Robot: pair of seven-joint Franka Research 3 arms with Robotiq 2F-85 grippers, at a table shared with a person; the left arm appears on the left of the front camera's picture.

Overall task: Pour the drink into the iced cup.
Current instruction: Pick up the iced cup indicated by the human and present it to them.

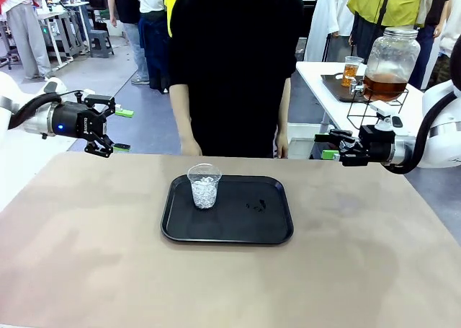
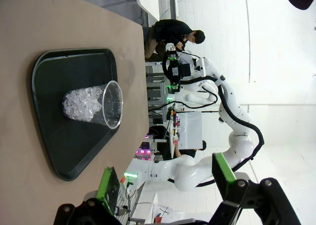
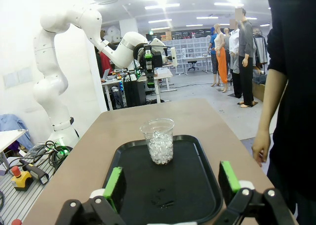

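Brown surface (image 1: 86,256), black tray (image 1: 241,223) at middle. Iced cup (image 1: 204,187) upright on tray's far-left part, ice cubes inside. Left gripper (image 1: 122,130) above far-left edge of surface, fingers apart, holding nothing. Right gripper (image 1: 328,145) at far right, fingers apart, holding nothing. Person (image 1: 234,61) stands at far edge behind tray. Farther right, on white side table (image 1: 317,79): drink (image 1: 350,73) in clear cup, near big jar (image 1: 390,61) of amber liquid.

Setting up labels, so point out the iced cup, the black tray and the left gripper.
iced cup (image 1: 204,189), front view, ice-filled middle.
black tray (image 1: 241,223), front view, bare floor.
left gripper (image 1: 122,130), front view, between fingertips.
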